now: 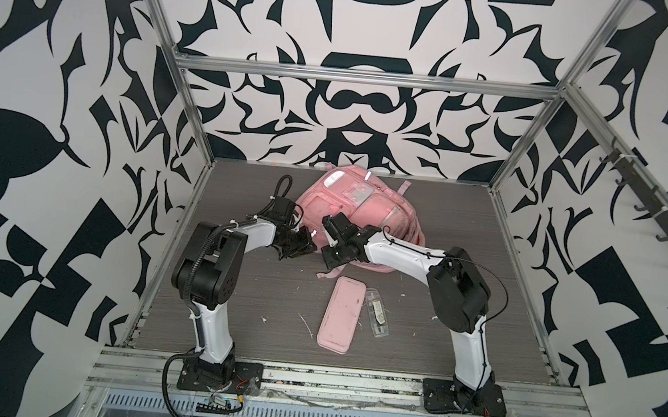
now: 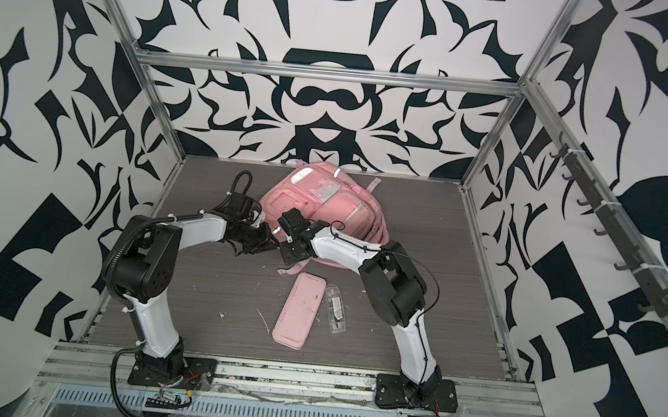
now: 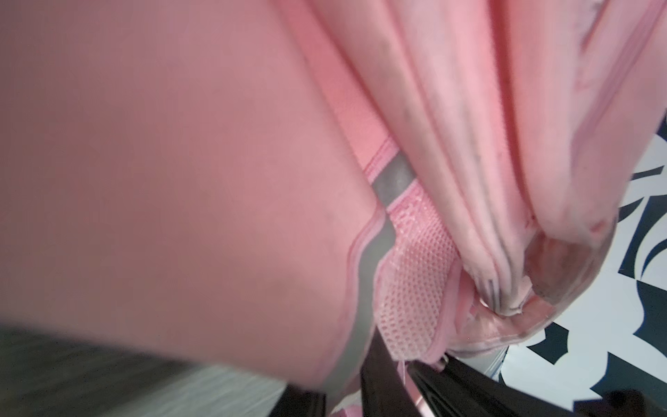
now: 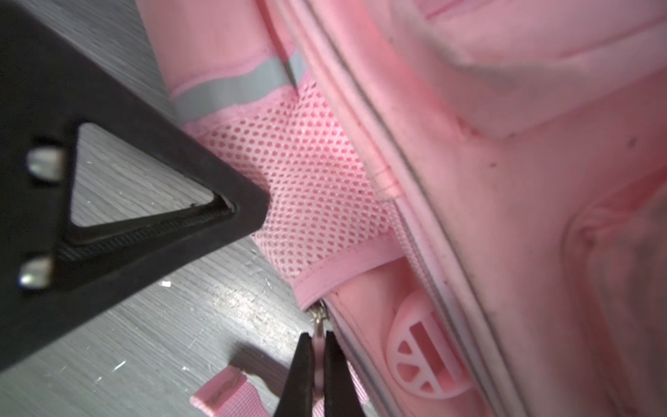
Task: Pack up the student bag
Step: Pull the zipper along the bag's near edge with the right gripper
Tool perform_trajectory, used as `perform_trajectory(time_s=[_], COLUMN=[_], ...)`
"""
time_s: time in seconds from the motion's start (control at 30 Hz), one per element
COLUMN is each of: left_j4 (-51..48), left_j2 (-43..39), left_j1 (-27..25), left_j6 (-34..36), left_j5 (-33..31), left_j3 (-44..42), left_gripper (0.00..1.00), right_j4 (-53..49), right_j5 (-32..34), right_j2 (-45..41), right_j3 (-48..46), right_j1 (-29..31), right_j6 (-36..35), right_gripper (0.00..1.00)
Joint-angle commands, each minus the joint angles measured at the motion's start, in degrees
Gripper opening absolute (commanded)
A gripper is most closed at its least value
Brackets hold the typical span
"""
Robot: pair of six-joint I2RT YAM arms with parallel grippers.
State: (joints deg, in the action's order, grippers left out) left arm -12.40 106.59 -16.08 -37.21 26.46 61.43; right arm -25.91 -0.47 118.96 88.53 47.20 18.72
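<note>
- Here, in both top views, you see the student bag (image 1: 359,208) lying front side up at 12 o'clock on the grey table (image 1: 230,312).
- Your two arms reach in from 7 and 5 o'clock and meet at the bag's 7 o'clock corner.
- Your left gripper (image 3: 399,355) is closing at the hem of the mesh pocket (image 3: 415,274), with pink netting not yet pinched between its dark fingers.
- Your right gripper (image 4: 317,337) has its thin tips clamped tight on the metal zip pull (image 4: 319,319), right beside that pocket's hem.
- A loose pink strap end (image 4: 223,393) lies on the table close to those tips.
- A flat pink pencil case (image 1: 341,314) lies at the bag's 6 o'clock, apart from it.
- A clear plastic case (image 1: 374,320) sits just beside the pencil case, at its 3 o'clock.
</note>
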Motion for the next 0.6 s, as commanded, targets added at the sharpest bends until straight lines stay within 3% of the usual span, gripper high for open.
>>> perform_trajectory(time_s=[0.0,0.37,0.57], left_j4=[-2.3,-1.7,-0.7], left_j2=[0.2,-1.2,-2.7], left_j1=[1.8,4.8,6.6], left_j6=[0.2,-0.2,-0.8], left_j5=[-2.9,-3.0,-3.2], left_j3=[0.5,0.3,-0.6], left_gripper=[0.15,0.01,0.00], right_j4=[-1.6,-3.0,-3.4], right_j5=[-1.5,-0.8,1.5], right_j2=[-4.3,-6.3,-9.0], right_j3=[-0.3,-3.4,-8.4], right_j1=[0.2,0.2,0.0], right_j6=[1.1,0.6,-0.1], right_gripper=[0.00,0.00,0.00])
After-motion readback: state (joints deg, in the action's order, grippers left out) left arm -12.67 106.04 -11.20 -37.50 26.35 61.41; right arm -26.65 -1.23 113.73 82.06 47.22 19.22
